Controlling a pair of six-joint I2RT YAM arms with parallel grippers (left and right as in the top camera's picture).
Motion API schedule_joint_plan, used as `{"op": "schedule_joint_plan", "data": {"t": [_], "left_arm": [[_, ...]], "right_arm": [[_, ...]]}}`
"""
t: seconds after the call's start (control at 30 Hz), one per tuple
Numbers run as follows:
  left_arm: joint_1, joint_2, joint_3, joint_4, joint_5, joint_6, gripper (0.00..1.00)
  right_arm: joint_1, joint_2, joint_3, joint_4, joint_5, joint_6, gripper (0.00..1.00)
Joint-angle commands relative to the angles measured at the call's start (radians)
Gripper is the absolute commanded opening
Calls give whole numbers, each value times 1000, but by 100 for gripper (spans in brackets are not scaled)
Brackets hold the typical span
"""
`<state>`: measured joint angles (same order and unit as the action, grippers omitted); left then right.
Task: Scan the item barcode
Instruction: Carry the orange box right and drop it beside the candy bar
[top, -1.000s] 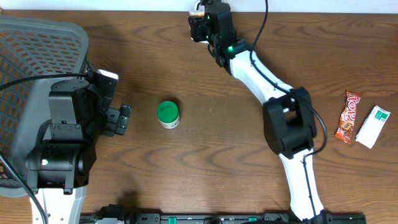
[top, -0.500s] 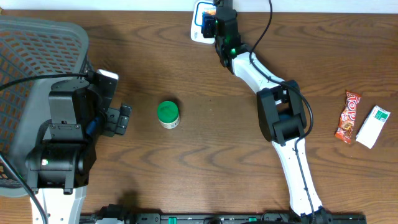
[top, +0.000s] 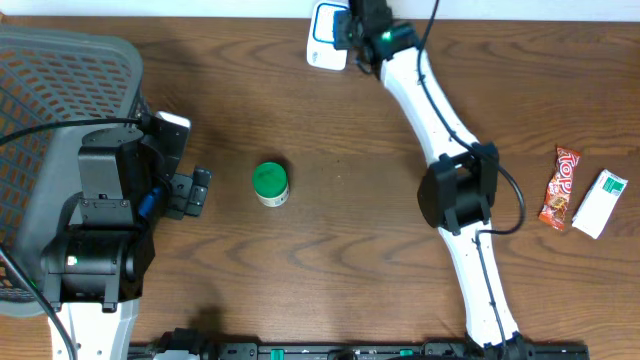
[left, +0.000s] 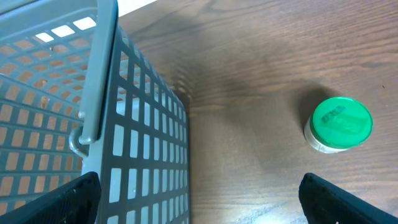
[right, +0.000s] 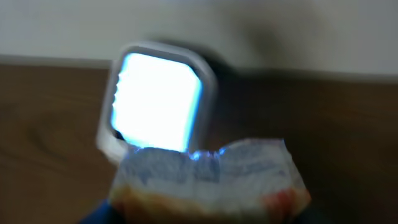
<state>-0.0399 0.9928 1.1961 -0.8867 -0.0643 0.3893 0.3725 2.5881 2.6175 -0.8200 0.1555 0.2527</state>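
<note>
- Snack packet (right: 208, 171), blurred in my right wrist view, is held up over the table's 12 o'clock edge, just in front of the scanner (right: 155, 102) and its glowing window.
- My right gripper (top: 362, 20) is over the scanner, jaws partly closed and holding the packet.
- My left gripper (left: 199, 208) is parked at 9 o'clock beside the grey basket (left: 143, 143), jaws wide and holding nothing.
- I see a green-lidded jar (top: 270, 183) upright near the table's centre, apart from both grippers.
- At 3 o'clock lie a red candy bar (top: 562, 187) and a white box (top: 600, 203), side by side.
</note>
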Motion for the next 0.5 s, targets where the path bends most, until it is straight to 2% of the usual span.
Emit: {"op": "schedule_joint_plan", "data": {"t": [0.0,0.27,0.47], "left_arm": [[5,0,-1,1,5,-9,99],[5,0,-1,1,5,-9,99],[5,0,-1,1,5,-9,99]], "right_arm": [[-59,-103,105,-251,210,8,49],[-247,-138,97,-851,423,235,50],[-460,-132,-104,-863,446,355,48]]}}
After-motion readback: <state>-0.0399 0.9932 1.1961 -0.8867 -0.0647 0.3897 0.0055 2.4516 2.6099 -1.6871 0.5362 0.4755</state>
